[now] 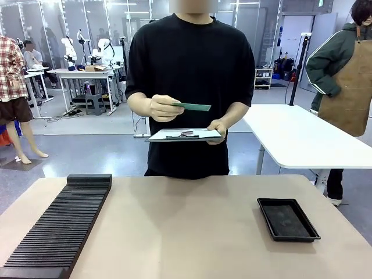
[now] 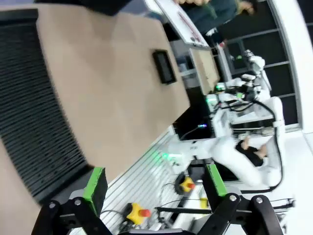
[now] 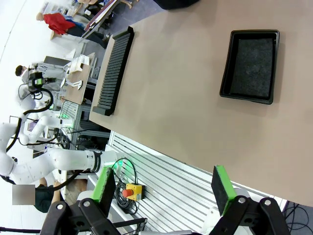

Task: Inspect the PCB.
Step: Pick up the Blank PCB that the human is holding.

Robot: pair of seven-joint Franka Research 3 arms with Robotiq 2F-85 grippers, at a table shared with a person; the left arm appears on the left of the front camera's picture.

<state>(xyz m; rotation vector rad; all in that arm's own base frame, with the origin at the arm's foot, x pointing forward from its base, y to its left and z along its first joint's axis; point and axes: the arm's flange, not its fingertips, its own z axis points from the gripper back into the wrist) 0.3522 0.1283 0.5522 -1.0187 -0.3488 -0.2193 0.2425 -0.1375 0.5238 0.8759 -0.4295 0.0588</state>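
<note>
Across the table a person holds the thin green PCB (image 1: 193, 106) edge-on in one hand (image 1: 161, 107) at chest height. The other hand carries a white-papered clipboard (image 1: 185, 135) just below the board. My left gripper (image 2: 155, 183) hangs open past the table's near edge, nothing between its green pads (image 2: 95, 183). My right gripper (image 3: 165, 187) is also open and empty, off the table's near edge, well short of the black tray (image 3: 251, 65).
A shallow black tray (image 1: 287, 218) lies at the table's right. A long black ribbed rack (image 1: 58, 224) runs down the left side, and the black ribbed rack (image 3: 113, 69) shows in the right wrist view too. The tan tabletop (image 1: 186, 226) lies bare between them.
</note>
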